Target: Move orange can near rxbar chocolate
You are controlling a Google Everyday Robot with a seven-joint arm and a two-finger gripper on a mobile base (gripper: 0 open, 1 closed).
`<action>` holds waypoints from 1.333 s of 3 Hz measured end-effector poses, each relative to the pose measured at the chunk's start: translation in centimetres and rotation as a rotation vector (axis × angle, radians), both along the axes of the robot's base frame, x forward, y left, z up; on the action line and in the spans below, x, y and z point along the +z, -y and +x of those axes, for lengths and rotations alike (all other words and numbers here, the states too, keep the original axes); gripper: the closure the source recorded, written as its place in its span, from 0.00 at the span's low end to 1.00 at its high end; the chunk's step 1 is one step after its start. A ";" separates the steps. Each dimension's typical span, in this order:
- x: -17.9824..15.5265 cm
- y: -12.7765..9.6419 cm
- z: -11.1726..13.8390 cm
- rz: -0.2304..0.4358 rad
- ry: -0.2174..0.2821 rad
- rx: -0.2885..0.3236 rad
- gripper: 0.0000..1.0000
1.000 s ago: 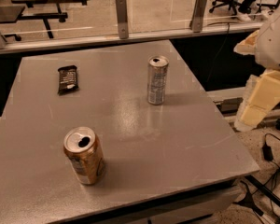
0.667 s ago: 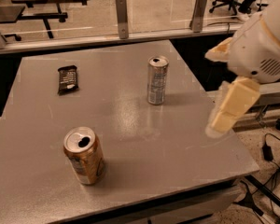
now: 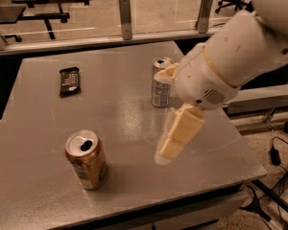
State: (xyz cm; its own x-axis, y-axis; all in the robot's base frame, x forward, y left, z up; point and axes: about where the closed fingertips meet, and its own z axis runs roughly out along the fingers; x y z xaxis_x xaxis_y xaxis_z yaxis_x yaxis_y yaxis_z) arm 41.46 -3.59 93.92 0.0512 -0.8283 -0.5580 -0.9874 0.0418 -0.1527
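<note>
The orange can (image 3: 86, 160) stands upright near the front left of the grey table (image 3: 120, 114), its silver top and pull-tab opening showing. The rxbar chocolate (image 3: 69, 81), a flat dark wrapper with white print, lies at the far left of the table, well apart from the can. My gripper (image 3: 163, 115) hangs over the table's middle right, to the right of the orange can and just in front of the silver can. Its two cream fingers (image 3: 178, 134) are spread apart with nothing between them.
A taller slim silver can (image 3: 160, 83) stands at the table's far centre, partly behind my upper finger. My bulky white arm (image 3: 240, 51) covers the table's right side. Metal posts and a rail (image 3: 125, 18) run behind the table. Cables lie on the floor at right.
My arm and gripper have swung in from the right edge to over the table's middle, closer to the cans. The cans and the bar have not moved.
</note>
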 end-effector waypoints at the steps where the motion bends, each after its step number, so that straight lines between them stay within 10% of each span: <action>1: -1.7 -5.2 -1.1 0.027 0.007 0.092 0.00; 4: -4.6 -13.2 -4.4 0.064 -0.069 0.266 0.00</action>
